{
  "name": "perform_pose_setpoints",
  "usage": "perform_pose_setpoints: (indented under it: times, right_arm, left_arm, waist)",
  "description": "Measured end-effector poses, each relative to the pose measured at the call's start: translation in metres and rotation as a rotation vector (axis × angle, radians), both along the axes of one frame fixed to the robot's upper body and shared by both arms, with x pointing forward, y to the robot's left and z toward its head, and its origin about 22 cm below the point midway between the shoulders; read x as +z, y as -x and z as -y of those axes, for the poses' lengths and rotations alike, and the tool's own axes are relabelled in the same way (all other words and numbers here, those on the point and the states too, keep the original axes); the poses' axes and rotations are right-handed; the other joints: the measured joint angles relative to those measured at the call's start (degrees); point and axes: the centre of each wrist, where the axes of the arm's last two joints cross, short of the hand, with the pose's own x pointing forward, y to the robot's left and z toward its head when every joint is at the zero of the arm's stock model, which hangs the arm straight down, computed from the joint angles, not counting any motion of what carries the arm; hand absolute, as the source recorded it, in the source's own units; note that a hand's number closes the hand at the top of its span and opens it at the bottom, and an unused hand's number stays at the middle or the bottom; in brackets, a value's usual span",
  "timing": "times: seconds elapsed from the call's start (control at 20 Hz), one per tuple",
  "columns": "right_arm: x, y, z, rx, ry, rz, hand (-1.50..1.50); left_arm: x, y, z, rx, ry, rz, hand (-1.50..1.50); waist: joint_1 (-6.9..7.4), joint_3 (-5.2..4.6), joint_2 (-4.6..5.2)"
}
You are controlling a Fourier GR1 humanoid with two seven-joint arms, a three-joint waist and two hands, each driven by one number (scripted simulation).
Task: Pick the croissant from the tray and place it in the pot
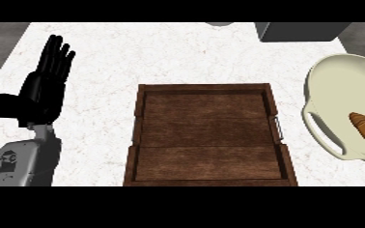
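From the head view I see my left hand [44, 84] resting at the left edge over the white marbled counter [178, 53]. Its black fingers are straight and point up, held close together with only the tips slightly fanned, and they hold nothing. The dark brown rectangular wooden tray [138, 121] sits in the middle of the counter, with a small metal handle [278, 128] on its right wall. Just beside it on the right is the cream-coloured round pot [314, 92], cut off by the edge of the view. The golden-brown croissant [358, 123] lies inside the pot, with only its end showing. A dark grey box [299, 31] stands at the far right corner.
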Motion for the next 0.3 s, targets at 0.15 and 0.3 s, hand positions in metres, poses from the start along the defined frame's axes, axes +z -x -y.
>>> perform_pose_setpoints:
  times: [0.15, 0.3]
  right_arm:
    - [-0.01, 0.03, 0.009, -0.01, 0.0, 0.005, -1.5]
    - [-0.007, 0.051, 0.02, -0.012, 0.003, 0.01, -1.5]
  left_arm:
    - [-0.002, 0.002, 0.004, 0.002, -0.006, 0.0, 0.0]
    - [-0.007, 0.0, 0.007, 0.004, -0.005, -0.003, 0.0]
  waist:
    - [0.07, 0.01, 0.0]
    - [0.13, 0.0, 0.03]
